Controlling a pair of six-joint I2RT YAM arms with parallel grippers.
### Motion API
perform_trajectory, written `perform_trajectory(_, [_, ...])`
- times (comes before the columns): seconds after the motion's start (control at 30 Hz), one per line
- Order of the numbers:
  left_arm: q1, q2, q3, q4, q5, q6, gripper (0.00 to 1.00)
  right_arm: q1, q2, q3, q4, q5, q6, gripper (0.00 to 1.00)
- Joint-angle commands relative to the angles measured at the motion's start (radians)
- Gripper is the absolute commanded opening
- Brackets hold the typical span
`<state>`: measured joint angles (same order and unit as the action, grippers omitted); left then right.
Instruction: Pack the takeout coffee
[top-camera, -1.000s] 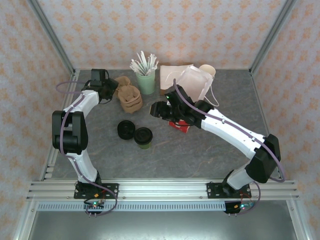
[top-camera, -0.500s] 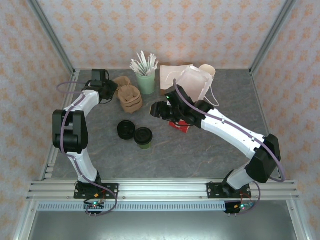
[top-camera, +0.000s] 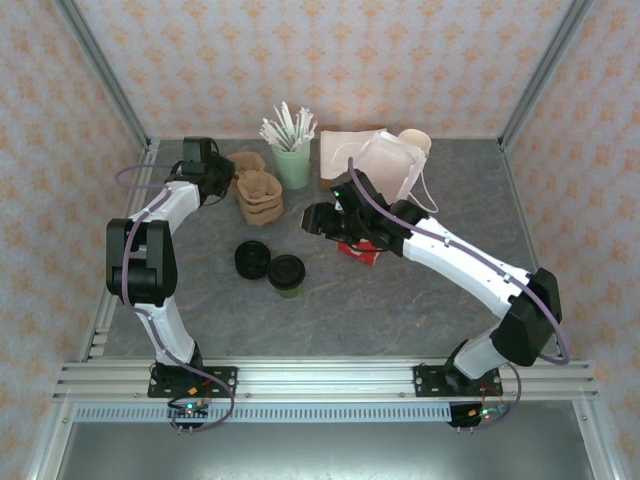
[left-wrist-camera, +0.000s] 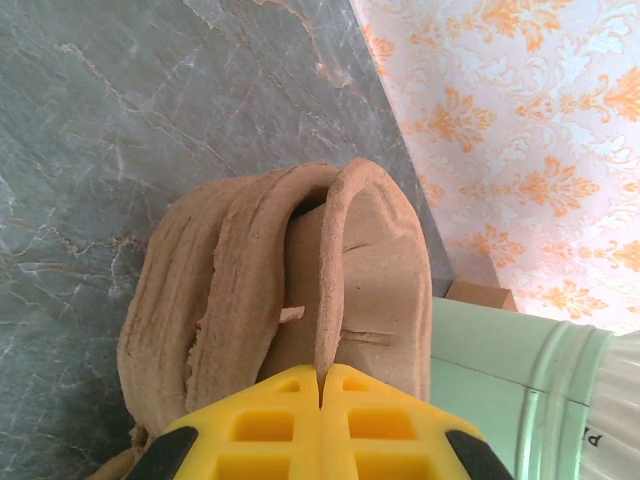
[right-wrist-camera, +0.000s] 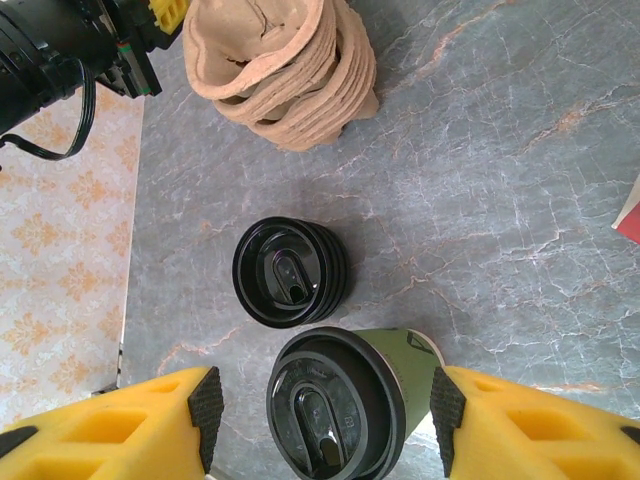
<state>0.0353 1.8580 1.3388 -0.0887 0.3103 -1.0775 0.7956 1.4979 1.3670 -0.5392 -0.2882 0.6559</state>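
One cup (right-wrist-camera: 345, 395) is the whole job, and it stands upright near the middle of the table (top-camera: 400, 300) with its black lid on and nothing packed yet. Just beside it at ten o'clock in the overhead view sits a short stack of spare lids (right-wrist-camera: 290, 272); I cannot tell whether the two touch. My right claw (right-wrist-camera: 325, 410) is spread wide. Its wrist camera frames the cup between the two black pads (right-wrist-camera: 205, 400), but from overhead the claw hangs off toward the cup's one o'clock. So it is apart from the cup and not around it. I judge I hold it open and aimed this way so it can drop over the cup once there is somewhere to seat it. Farther out, at the cup's eleven o'clock, stand the nested pulp carriers (right-wrist-camera: 280, 70). My left claw (left-wrist-camera: 322, 385) is pressed together on a thin upright wall of the top carrier (left-wrist-camera: 290, 270), pinching it at the rim. That grip makes sense to me: the trays nest tightly, and an edge is the only part one claw can pull free. The risk I see is two coming up together. Right of the carriers is the stick cup (left-wrist-camera: 500, 370), close enough that the carrier should not swing that way.
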Motion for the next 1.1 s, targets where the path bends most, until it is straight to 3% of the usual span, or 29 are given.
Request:
perform_trajectory(0.0, [0.009, -0.043, 0.008, 0.029, 0.006, -0.023, 0.03, -0.004, -0.042, -0.008, -0.020, 0.007, -0.007, 0.60])
perform_trajectory(0.5, [0.013, -0.169, 0.037, 0.129, 0.088, -0.089, 0.00, -0.004, -0.129, -0.035, 0.036, 0.009, -0.030, 0.60])
perform_trajectory(0.8, [0.008, -0.383, 0.065, 0.003, 0.115, 0.017, 0.00, -0.004, -0.236, -0.022, 0.092, -0.004, -0.104, 0.60])
perform_trajectory(0.97, [-0.004, -0.521, 0.036, -0.070, 0.160, 0.065, 0.00, -0.011, -0.276, 0.039, 0.005, 0.073, -0.197, 0.57])
perform_trajectory(1.07, [-0.022, -0.599, 0.004, -0.085, 0.190, 0.082, 0.00, -0.029, -0.298, 0.043, 0.006, 0.058, -0.233, 0.57])
